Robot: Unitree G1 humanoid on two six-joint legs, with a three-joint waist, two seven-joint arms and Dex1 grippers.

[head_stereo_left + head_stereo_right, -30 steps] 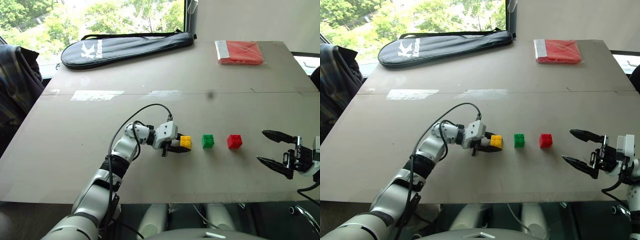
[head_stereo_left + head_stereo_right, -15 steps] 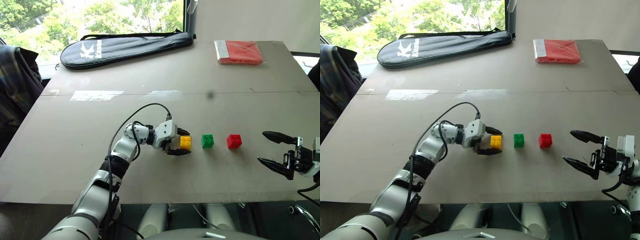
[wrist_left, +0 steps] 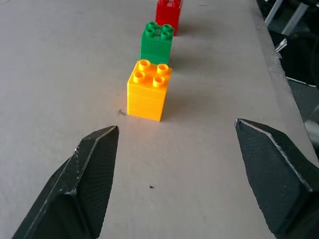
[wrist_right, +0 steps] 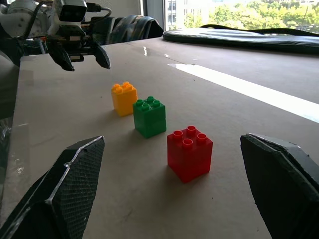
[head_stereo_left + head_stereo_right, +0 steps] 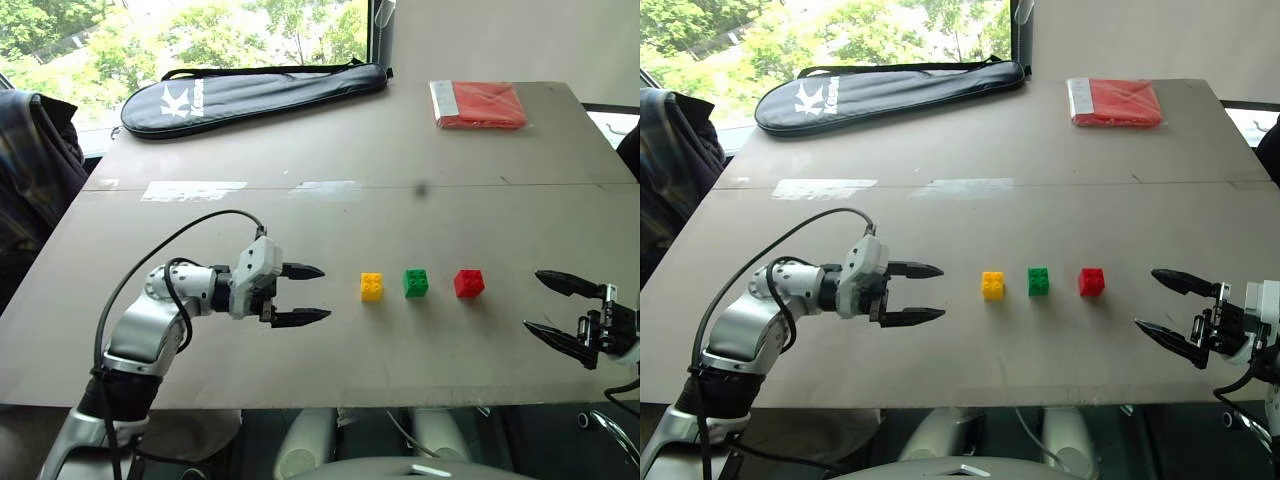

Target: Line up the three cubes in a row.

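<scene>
Two grippers hover low over the near part of the worktop [image 5: 480, 150], one at each end of the cube line. The left gripper [image 5: 305, 294] points along the row with its jaws spread and holding nothing, apart from the yellow cube [image 5: 371, 286]. The right gripper [image 5: 560, 310] faces the row from the other end, jaws spread wide and empty, apart from the red cube [image 5: 468, 283]. Between them the three cubes stand studs up in a straight row with small gaps: yellow nearest the left gripper, the green cube [image 5: 416, 282] in the middle, red nearest the right gripper. At the far edge lie a flat red packet [image 5: 478, 104] on the right and a long dark zipped case [image 5: 255, 94] on the left.
</scene>
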